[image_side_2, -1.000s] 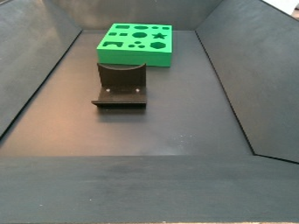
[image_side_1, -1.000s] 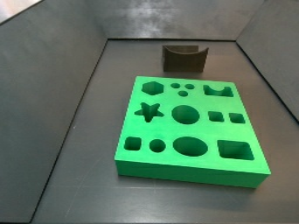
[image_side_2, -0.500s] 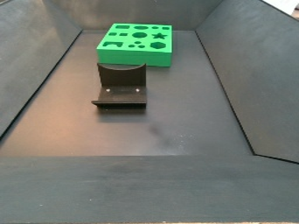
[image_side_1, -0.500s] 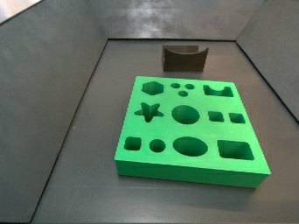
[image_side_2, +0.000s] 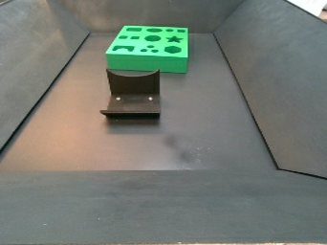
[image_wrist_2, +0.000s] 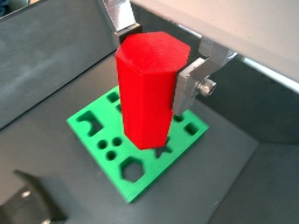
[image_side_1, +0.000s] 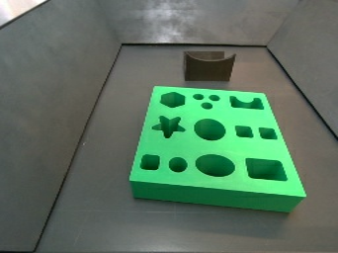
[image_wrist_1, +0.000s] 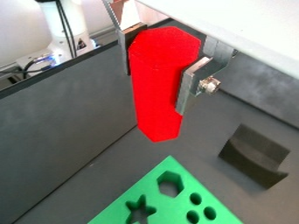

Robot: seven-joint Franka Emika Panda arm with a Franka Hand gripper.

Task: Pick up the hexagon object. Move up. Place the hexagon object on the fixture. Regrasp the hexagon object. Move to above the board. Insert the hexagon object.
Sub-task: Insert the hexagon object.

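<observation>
In both wrist views my gripper [image_wrist_1: 158, 74] [image_wrist_2: 149, 74] is shut on the red hexagon object [image_wrist_1: 158, 87] [image_wrist_2: 149, 96]. The object hangs upright between the silver fingers [image_wrist_1: 191, 86] [image_wrist_2: 187, 86], well above the floor. The green board [image_wrist_1: 163, 199] [image_wrist_2: 91, 124] lies below it, with its cut-out holes showing. The dark fixture [image_wrist_1: 254, 156] [image_wrist_2: 30, 206] stands on the floor beside the board. In both side views the board [image_side_1: 224, 146] [image_side_2: 147, 65] and the fixture [image_side_1: 208, 65] [image_side_2: 132, 96] show, but the gripper and the hexagon object are out of frame.
Dark grey walls enclose the floor [image_side_2: 179, 144] on all sides. In a wrist view, white gear and cables [image_wrist_1: 52, 44] show beyond one wall.
A faint shadow has come onto the floor in front of the fixture in a side view. The board and the fixture have not moved.
</observation>
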